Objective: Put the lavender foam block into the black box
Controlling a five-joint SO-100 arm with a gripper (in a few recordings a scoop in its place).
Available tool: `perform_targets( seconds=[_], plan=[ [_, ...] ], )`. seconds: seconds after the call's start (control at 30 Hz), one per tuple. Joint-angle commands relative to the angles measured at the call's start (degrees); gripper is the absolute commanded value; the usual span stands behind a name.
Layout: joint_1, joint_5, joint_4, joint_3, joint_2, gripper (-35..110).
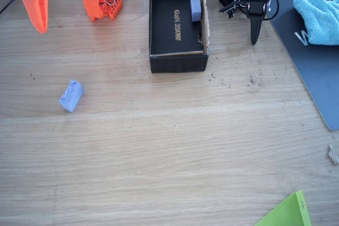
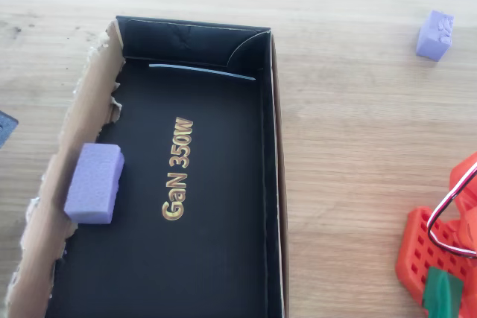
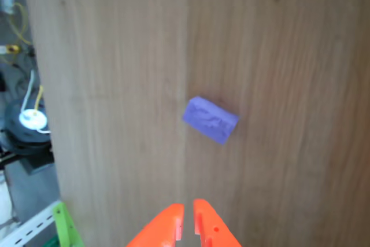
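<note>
Lying bare on the counter (image 1: 159, 146), lavender foam block (image 3: 210, 120) at twelve o'clock from the nearly closed, empty gripper (image 3: 188, 224); black box (image 1: 177, 63) well apart.

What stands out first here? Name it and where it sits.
The long black box with gold lettering stands at the table's far edge, a pale block inside against its torn wall. The lavender foam block lies alone on bare wood near the fixed view's centre, ahead of the orange gripper.

The black box (image 2: 272, 184) runs off the overhead view's bottom edge, and the gripper (image 3: 188, 224) is cropped at the wrist view's bottom.
</note>
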Motion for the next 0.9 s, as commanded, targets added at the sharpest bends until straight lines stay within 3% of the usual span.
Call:
perform_targets(
  seconds=[0.0, 0.27, 0.47, 0.87],
  plan=[
    [-0.62, 0.97, -0.70, 2.20, 4.22, 0],
    [-0.62, 1.49, -2.37, 5.27, 6.68, 0],
    [-0.70, 1.23, 1.41, -5.01, -1.93, 0],
    [-3.78, -10.28, 3.96, -24.70, -18.81, 0]
  ],
)
